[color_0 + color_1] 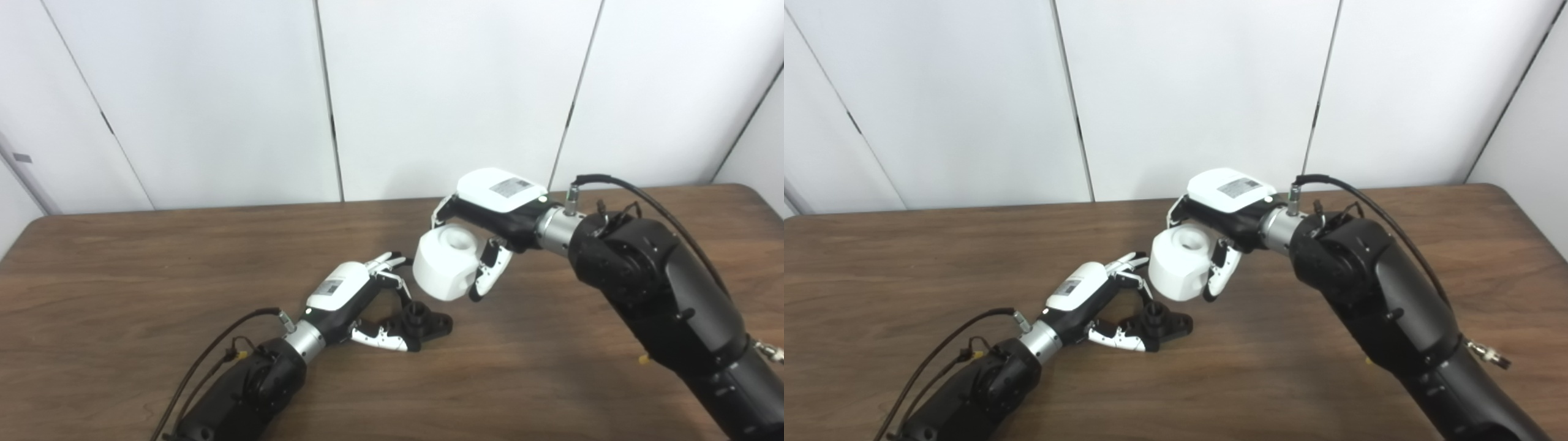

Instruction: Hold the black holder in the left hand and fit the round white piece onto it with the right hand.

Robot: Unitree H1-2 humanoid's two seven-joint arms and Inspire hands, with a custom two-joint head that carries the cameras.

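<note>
Here, the black holder (424,320) is being gripped on the brown table (122,275) by the left hand (358,300), with fingers above it and the thumb at its near side. The round white piece (445,262) is being held by the right hand (490,217), fingers closed around it, clear of the table, just above and slightly beyond the black holder, not touching it.

White round piece (445,263), black holder (424,320), brown woodgrain table (153,269).
</note>
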